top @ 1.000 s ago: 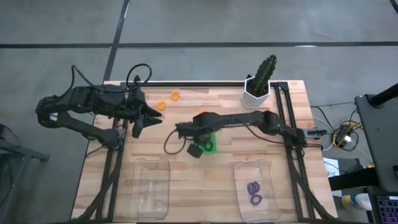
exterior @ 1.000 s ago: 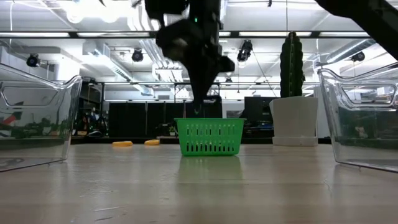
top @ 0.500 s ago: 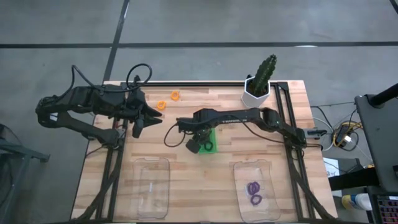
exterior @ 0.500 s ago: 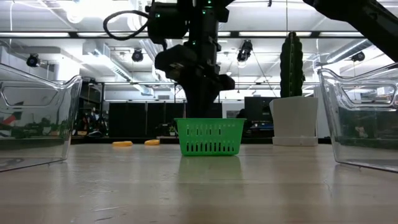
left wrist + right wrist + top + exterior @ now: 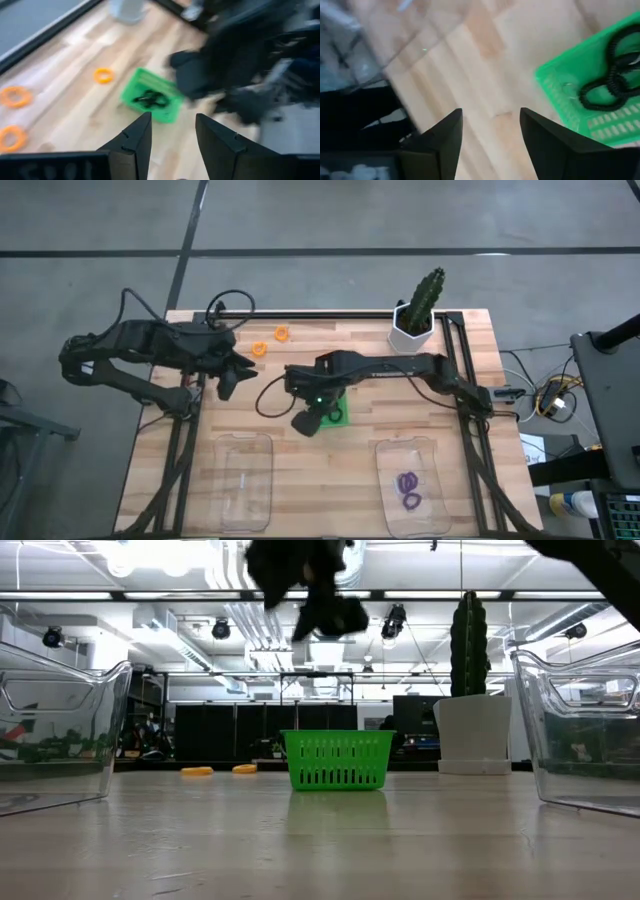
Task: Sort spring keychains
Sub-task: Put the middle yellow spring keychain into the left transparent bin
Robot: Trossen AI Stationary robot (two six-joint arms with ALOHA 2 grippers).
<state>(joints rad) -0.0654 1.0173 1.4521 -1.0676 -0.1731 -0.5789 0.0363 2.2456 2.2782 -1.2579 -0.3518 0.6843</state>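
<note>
The green tray [image 5: 338, 406] stands mid-table with black spring keychains [image 5: 612, 75] lying inside it, also seen in the left wrist view [image 5: 149, 98]. Orange keychains [image 5: 259, 349] [image 5: 282, 333] lie flat on the wood toward the far side, and one more [image 5: 103, 75] lies nearer the tray. Three purple keychains [image 5: 408, 490] rest in the near right clear container [image 5: 412, 485]. My right gripper [image 5: 490, 130] is open with nothing between its fingers. It hangs high above the tray's near left side [image 5: 320, 590]. My left gripper [image 5: 170, 132] is open and hangs in the air left of the tray [image 5: 228, 380].
A second clear container [image 5: 245, 480] stands at the near left. A cactus in a white pot [image 5: 415, 320] stands at the far right. Black frame rails [image 5: 470, 430] run along the table's sides. Bare wood lies between the two containers.
My right gripper has risen from about the green tray's rim to above it. It has shifted slightly toward the table's left and tipped further from straight down. The black keychains stay in the tray. My left gripper has tipped a little further downward in place.
</note>
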